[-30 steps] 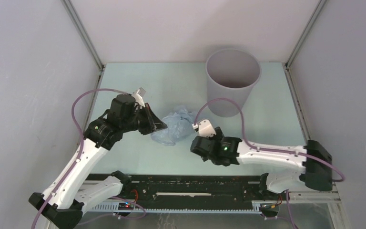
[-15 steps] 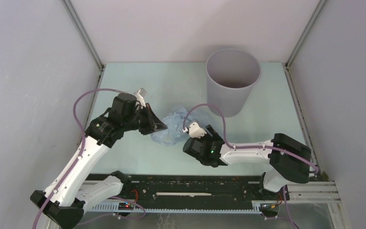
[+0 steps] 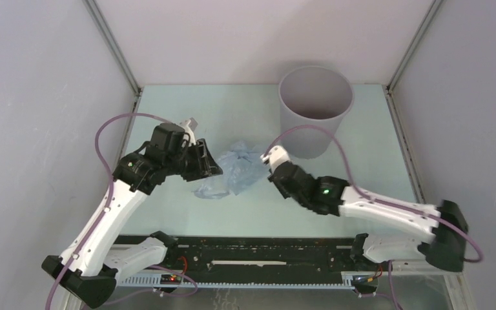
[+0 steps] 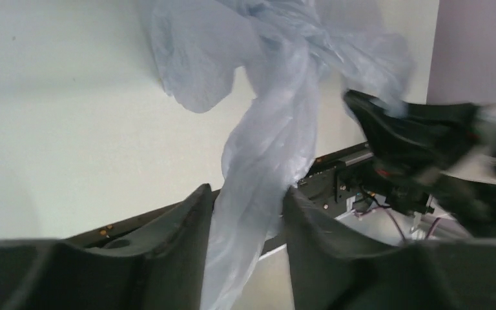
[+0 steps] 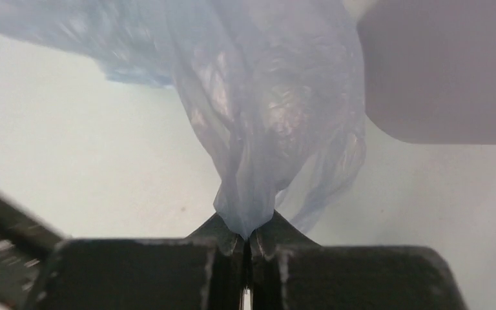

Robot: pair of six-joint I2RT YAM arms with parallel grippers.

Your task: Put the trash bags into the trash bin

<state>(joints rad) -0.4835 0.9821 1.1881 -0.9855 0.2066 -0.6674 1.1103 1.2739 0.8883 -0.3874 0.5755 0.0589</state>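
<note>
The pale blue trash bag (image 3: 236,171) hangs crumpled above the table between my two grippers, left of the grey trash bin (image 3: 315,110). My left gripper (image 3: 212,169) is at the bag's left end. In the left wrist view its jaws stand apart, and a twisted strand of the bag (image 4: 268,129) runs loosely between the left gripper (image 4: 247,200) fingers. My right gripper (image 3: 270,169) is at the bag's right end. In the right wrist view the right gripper (image 5: 247,236) is shut on a pinched tip of the bag (image 5: 265,97), with the bin (image 5: 439,71) just beyond.
The bin stands upright at the back right of the pale table (image 3: 361,161), near the enclosure's grey walls. The right arm (image 4: 420,142) shows across the bag in the left wrist view. A black rail (image 3: 258,255) runs along the near edge.
My left jaws have opened off the bag. The right gripper has swung up to the bag's right end and shut on it, and the bag has spread out a little.
</note>
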